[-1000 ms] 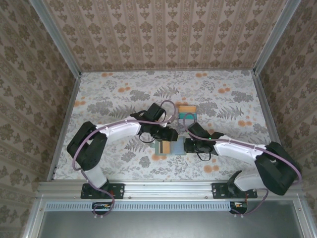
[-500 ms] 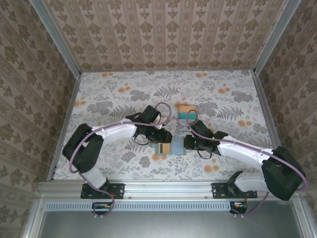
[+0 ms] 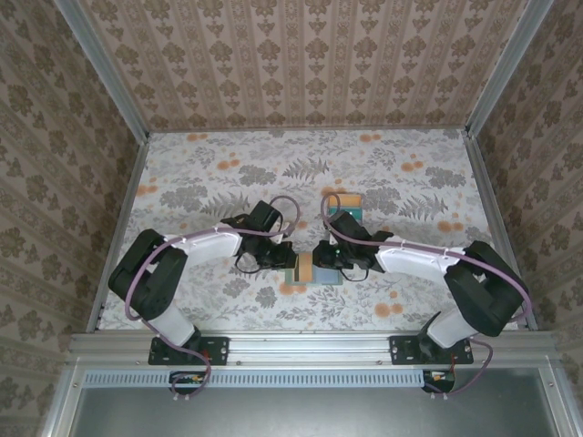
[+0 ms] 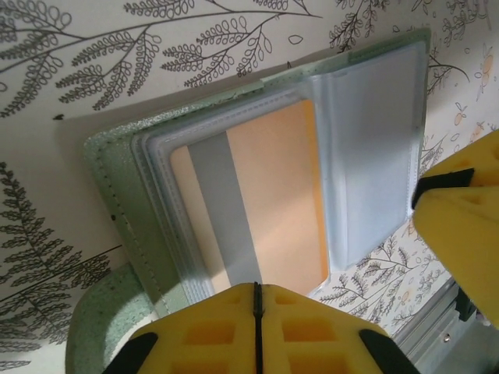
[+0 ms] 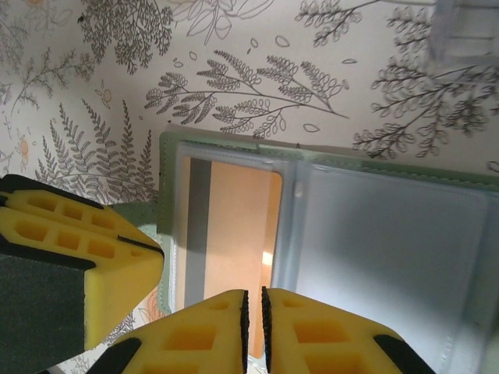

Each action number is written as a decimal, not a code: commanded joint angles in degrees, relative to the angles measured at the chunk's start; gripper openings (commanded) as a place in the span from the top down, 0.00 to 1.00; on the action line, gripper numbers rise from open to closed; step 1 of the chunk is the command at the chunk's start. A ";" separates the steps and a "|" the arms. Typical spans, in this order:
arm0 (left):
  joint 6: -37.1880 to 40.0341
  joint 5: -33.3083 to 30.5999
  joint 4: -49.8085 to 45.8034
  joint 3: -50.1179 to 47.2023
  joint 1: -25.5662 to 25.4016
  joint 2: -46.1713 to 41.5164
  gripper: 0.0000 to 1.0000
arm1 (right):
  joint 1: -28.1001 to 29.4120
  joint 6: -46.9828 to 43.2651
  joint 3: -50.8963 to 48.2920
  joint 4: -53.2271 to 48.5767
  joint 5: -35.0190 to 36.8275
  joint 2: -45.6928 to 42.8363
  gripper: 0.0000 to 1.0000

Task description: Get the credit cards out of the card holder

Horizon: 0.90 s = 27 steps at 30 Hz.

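Top external: over the last second both arms have shifted left across the tabletop (image 3: 200,173), staying close together at the holder (image 4: 117,199), which lies open near centre. Left end effector (image 4: 256,300) has gone from half-wide to closed at the orange card's (image 4: 273,195) near edge; whether it grips the card is unclear. Right end effector (image 5: 253,300): thin slit, over the fold. Reads as extraction starting. Holder's left sleeve has the orange card; the right sleeve looks empty. Loose cards (image 3: 348,202) are stacked just beyond.
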 commanded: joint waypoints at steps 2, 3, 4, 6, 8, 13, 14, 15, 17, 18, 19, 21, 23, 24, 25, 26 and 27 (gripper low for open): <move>0.05 -1.34 -0.32 -0.97 0.22 1.29 0.93 | 0.38 2.06 2.11 1.65 -3.87 2.73 0.82; 0.11 -1.61 -0.49 -0.94 0.19 1.35 0.93 | 0.32 2.25 2.13 1.69 -4.09 3.24 0.82; 0.20 -1.73 -0.65 -0.96 0.25 1.55 0.93 | 0.37 2.40 2.21 1.69 -4.33 3.80 0.82; 0.38 -1.82 -0.72 -0.95 0.24 2.11 0.93 | 0.36 2.61 2.31 1.69 -4.38 4.63 0.82; 0.34 -1.65 -0.50 -0.94 0.12 2.52 0.93 | 0.38 2.56 2.31 1.44 -4.30 5.06 0.82; 0.39 -2.40 -1.17 -0.98 -0.07 3.06 0.94 | 0.27 2.41 2.66 0.14 -4.37 6.55 0.82; 0.45 -2.58 -1.30 -0.94 -0.11 3.04 0.94 | 0.29 2.55 2.62 0.14 -4.53 6.84 0.82; 0.43 -2.71 -1.35 -1.03 -0.12 3.10 0.94 | 0.21 2.60 2.66 -0.04 -4.60 7.08 0.82; 0.47 -2.86 -1.63 -1.03 -0.14 3.27 0.94 | 0.20 2.71 2.68 -0.06 -4.67 7.39 0.82; 0.47 -2.88 -1.61 -1.19 -0.15 3.43 0.94 | 0.19 2.85 2.57 -0.07 -4.60 7.50 0.82; 0.38 -2.97 -1.66 -1.29 -0.24 3.45 0.95 | 0.20 2.87 2.57 -0.23 -4.49 7.65 0.82; 0.29 -2.98 -1.58 -1.42 -0.24 3.66 0.95 | 0.07 2.77 2.57 -0.63 -4.38 7.98 0.83; 0.22 -2.93 -1.38 -1.47 -0.33 3.89 0.95 | 0.03 2.78 2.32 -0.33 -4.54 8.15 0.83; 0.22 -2.87 -1.35 -1.47 -0.42 3.97 0.95 | -0.05 2.78 2.22 -0.17 -4.74 8.31 0.83; 0.25 -2.80 -1.38 -1.43 -0.51 4.08 0.95 | -0.07 2.76 2.22 0.05 -5.02 8.39 0.83; 0.22 -2.86 -1.23 -1.40 -0.55 4.16 0.95 | -0.05 2.76 2.22 0.21 -5.34 8.49 0.83; 0.14 -2.91 -1.20 -1.42 -0.68 4.24 0.95 | -0.06 2.69 2.31 0.42 -5.61 8.62 0.83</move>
